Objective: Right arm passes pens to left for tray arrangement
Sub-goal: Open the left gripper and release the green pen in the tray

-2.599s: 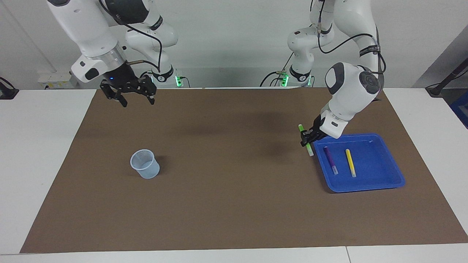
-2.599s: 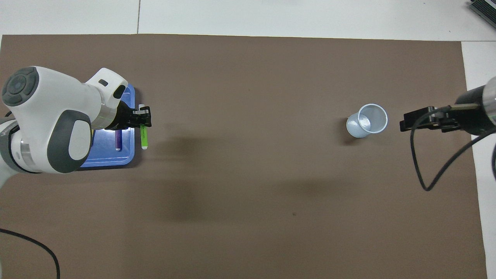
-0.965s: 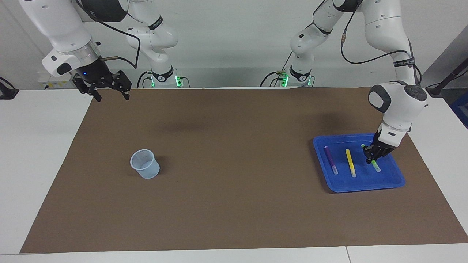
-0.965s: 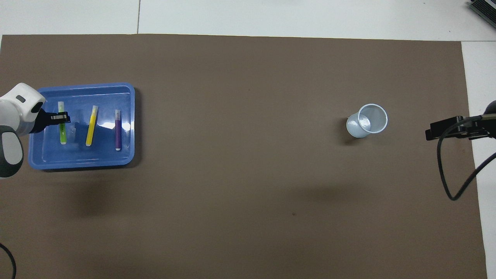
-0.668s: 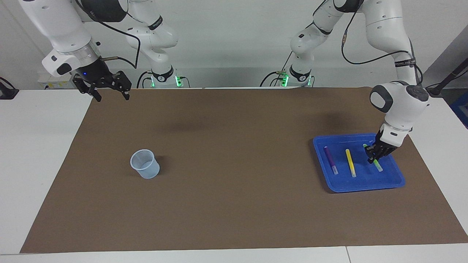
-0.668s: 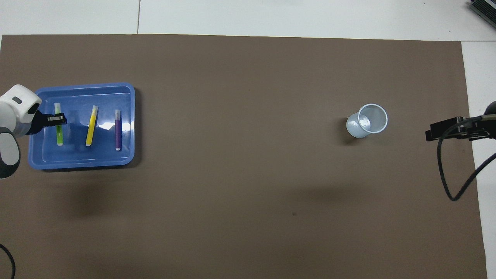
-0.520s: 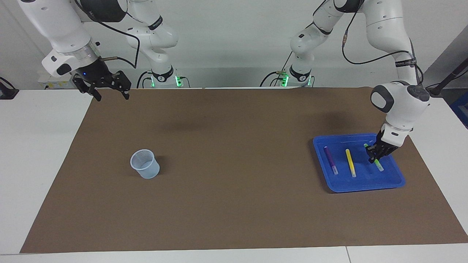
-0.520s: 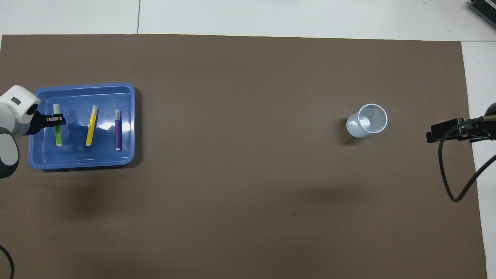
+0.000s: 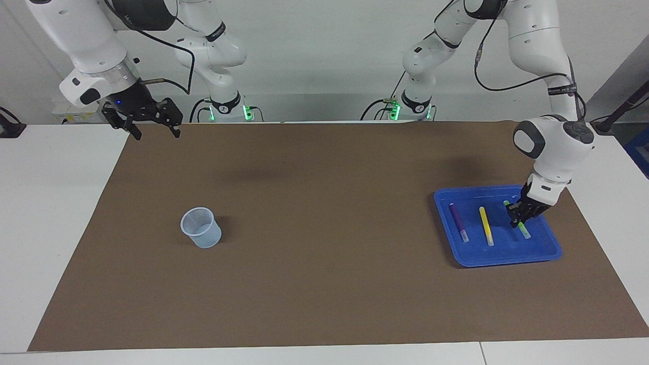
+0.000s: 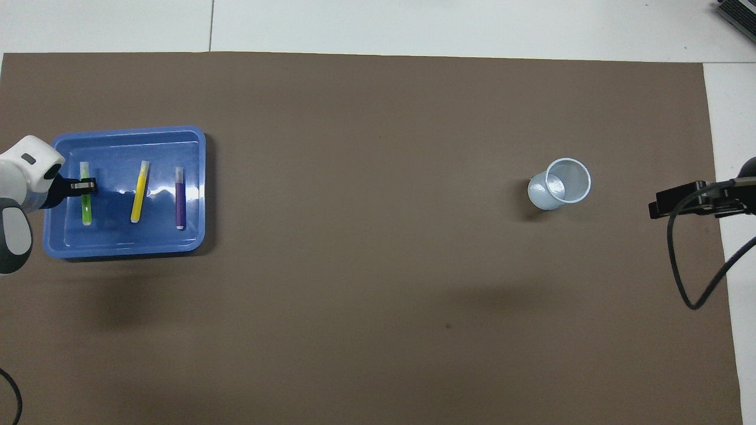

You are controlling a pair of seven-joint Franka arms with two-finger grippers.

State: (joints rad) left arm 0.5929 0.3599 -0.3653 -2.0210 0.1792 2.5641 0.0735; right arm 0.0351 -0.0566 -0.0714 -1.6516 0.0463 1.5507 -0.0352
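Green pen (image 9: pixel 522 229) mid-length hidden in clamped left end effector (image 9: pixel 518 219); right end effector (image 9: pixel 153 133) agape, empty.

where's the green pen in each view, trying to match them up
Facing view: green pen lies in the blue tray, at the picture's right, gripped by the left end effector.
Overhead view: green pen in the same tray, at the picture's left edge.
Shared landmark: the yellow pen right beside it in the tray.

Green pen (image 9: pixel 520 225) middle hidden by left pincer (image 9: pixel 516 217), right arm cut off overhead
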